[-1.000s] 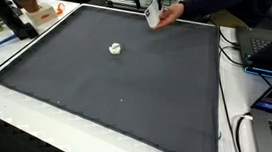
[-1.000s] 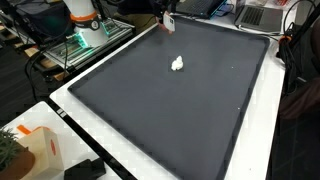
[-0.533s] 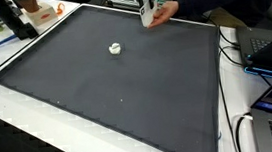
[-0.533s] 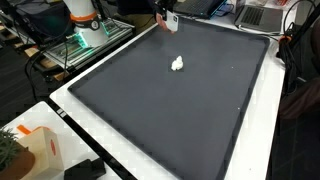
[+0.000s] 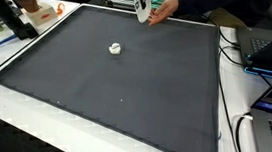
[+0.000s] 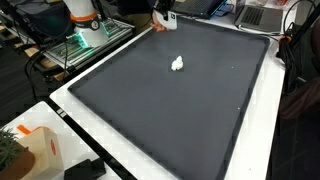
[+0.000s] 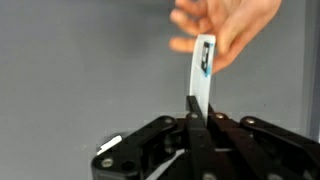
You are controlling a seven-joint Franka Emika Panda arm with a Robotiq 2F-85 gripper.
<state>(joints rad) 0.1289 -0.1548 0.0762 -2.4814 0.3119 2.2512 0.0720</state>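
One thin white card with a dark mark (image 7: 204,65) is clamped by one end in the fully closed pincer (image 7: 196,108) over the far edge of the dark grey mat (image 5: 118,98), a person's open hand (image 7: 228,22) just beside its other end: a handover, apparently, that hand having already let go.

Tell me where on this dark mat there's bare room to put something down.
Most of the dark grey mat is bare: the whole near half, and the strips either side of the small white crumpled lump. Crowded only at the far edge, where the black gripper clamps a thin white card with a person's open hand just beside it.
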